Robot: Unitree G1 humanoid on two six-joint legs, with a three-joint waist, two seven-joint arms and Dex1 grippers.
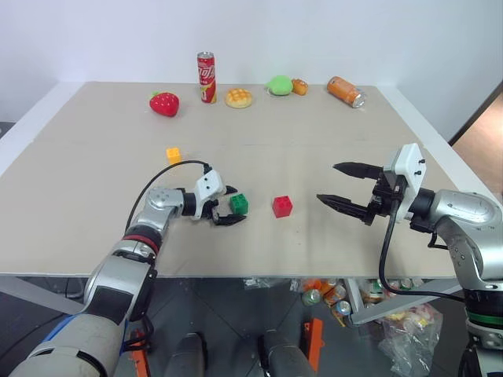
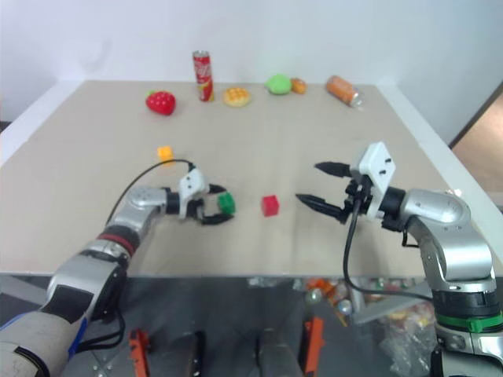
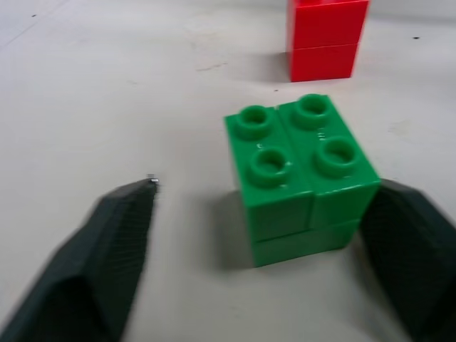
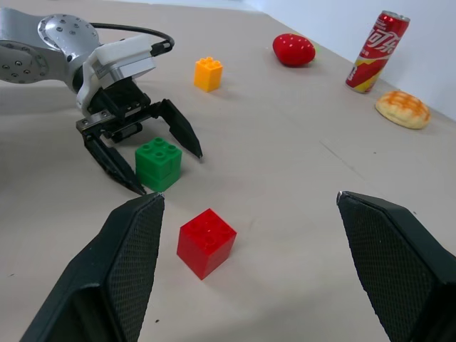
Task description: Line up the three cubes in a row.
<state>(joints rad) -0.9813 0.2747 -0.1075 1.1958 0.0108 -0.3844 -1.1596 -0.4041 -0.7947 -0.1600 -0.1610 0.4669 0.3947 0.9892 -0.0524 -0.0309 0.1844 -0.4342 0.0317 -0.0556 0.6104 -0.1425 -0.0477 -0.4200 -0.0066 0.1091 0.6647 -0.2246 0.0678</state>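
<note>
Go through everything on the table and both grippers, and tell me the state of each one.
Green studded plastic cube: studs up, between left gripper's open fingers.
Red studded plastic cube: free.
Yellow-orange studded plastic cube: free, apart.
Red soda can: upright.
Orange soda can: on its side.
Left gripper: open.
Right gripper: open, empty.

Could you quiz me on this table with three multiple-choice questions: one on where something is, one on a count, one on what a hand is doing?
1. Which cube lies farthest from the other two?
A. orange cube
B. green cube
C. red cube

2. How many soda cans stand upright?
A. none
B. one
C. two

3. The left gripper's fingers are:
A. shut on the green cube
B. open around the green cube
C. holding the red cube

Answers:
1 A, the orange cube sits apart, behind green cube and red cube.
2 B, the red can stands; the orange can lies.
3 B, the left gripper straddles it, fingers spread.
</note>
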